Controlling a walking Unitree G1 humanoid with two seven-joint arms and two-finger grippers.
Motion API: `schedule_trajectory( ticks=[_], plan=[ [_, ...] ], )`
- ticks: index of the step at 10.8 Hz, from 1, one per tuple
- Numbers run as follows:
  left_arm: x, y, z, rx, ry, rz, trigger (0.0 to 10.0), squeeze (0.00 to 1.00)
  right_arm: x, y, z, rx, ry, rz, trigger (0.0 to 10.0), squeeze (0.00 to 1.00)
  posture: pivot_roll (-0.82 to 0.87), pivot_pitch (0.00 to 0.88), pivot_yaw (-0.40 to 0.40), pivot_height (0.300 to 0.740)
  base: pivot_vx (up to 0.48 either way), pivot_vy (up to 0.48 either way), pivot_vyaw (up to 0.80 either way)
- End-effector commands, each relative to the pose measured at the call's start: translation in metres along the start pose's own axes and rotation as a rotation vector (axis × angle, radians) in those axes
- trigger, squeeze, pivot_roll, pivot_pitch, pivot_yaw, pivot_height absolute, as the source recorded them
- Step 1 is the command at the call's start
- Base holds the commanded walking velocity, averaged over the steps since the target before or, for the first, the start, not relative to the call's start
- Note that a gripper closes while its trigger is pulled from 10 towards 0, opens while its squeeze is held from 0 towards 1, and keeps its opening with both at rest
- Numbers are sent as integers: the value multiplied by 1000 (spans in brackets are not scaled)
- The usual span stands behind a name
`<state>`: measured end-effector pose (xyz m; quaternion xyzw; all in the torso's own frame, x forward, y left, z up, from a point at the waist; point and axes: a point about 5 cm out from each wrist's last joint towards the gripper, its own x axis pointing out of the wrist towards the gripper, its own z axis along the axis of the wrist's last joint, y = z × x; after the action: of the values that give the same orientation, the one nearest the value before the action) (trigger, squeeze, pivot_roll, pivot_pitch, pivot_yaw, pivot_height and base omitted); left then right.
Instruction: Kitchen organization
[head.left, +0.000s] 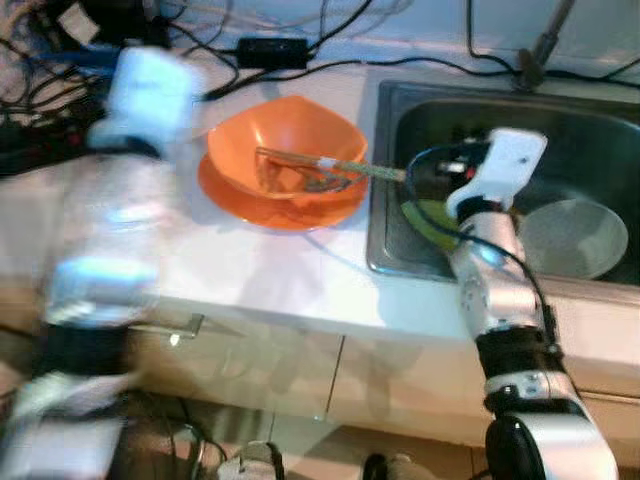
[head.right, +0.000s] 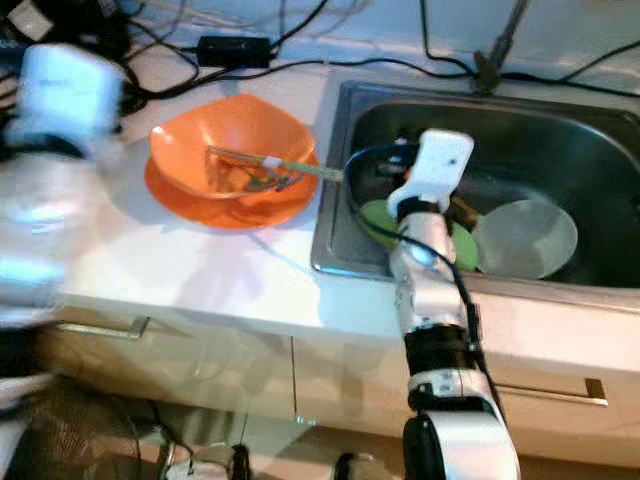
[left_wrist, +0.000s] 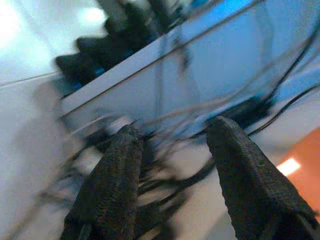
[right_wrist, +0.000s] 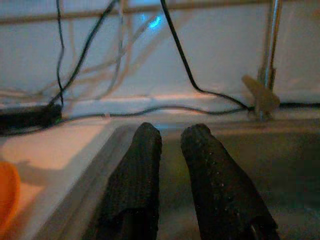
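The kitchen tidy-up is looking barely under way, as a judgement from how things are lying: dishes are sitting both on the counter and in the sink (head.left: 385, 180), and neither gripper is carrying anything. The right gripper (right_wrist: 172, 150) is hovering over the near left part of the basin, its two black fingers (right_wrist: 137, 165) nearly closed with only a narrow gap between them and nothing gripped; ahead of it the back wall, the trailing cables and the base of the tap (right_wrist: 260, 97) are showing. Just beneath and beside the right arm a green plate (head.left: 428, 222) is lying in the sink, and further out to the gripper's right a pale grey bowl (head.left: 570, 238) is resting on the basin floor, apparently empty. Off to the gripper's left, on the white counter, an orange bowl (head.left: 290, 140) is sitting on an orange plate (head.left: 250, 205), and a utensil with a pale handle (head.left: 345, 167) is leaning inside the bowl, its handle reaching over the rim toward the sink edge; whether the bowl is holding any food is too blurred to tell. The left gripper (left_wrist: 172, 150) is raised at the far left near the tangle of cables (head.left: 60, 40), its fingers (left_wrist: 117, 180) spread well apart and empty, the view smeared. What is left seems to be most of the job.
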<state>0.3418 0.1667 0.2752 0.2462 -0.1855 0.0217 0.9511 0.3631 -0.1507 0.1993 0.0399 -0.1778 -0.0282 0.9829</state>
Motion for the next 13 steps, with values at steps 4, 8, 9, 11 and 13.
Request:
schedule_trajectory(
  ticks=[4, 8, 9, 11, 13],
  plan=[
    [13, -33, 12, -238, -158, -39, 10000, 0, 8, -6, 34, 3, -141, -7, 10000, 0, 102, 54, -6, 740, 0, 0, 0],
    [4, -51, -2, -289, -178, -67, 10000, 0, -1, 10, 19, 29, -85, 28, 10000, 0, 128, 42, -9, 740, 0, 0, 0],
    [5, -49, -2, -289, -188, -39, 10000, 0, -1, 11, 18, 31, -81, 35, 10000, 0, 131, 42, -13, 740, 0, 0, 0],
    [5, -46, -3, -275, -190, -25, 10000, 0, 0, 10, 17, 30, -75, 30, 10000, 0, 131, 51, -13, 740, 0, -165, 0],
    [5, -43, -4, -275, -189, -9, 10000, 0, -4, 10, 12, 27, -54, 31, 10000, 0, 143, 55, -10, 740, 0, -356, 0]
  ],
)
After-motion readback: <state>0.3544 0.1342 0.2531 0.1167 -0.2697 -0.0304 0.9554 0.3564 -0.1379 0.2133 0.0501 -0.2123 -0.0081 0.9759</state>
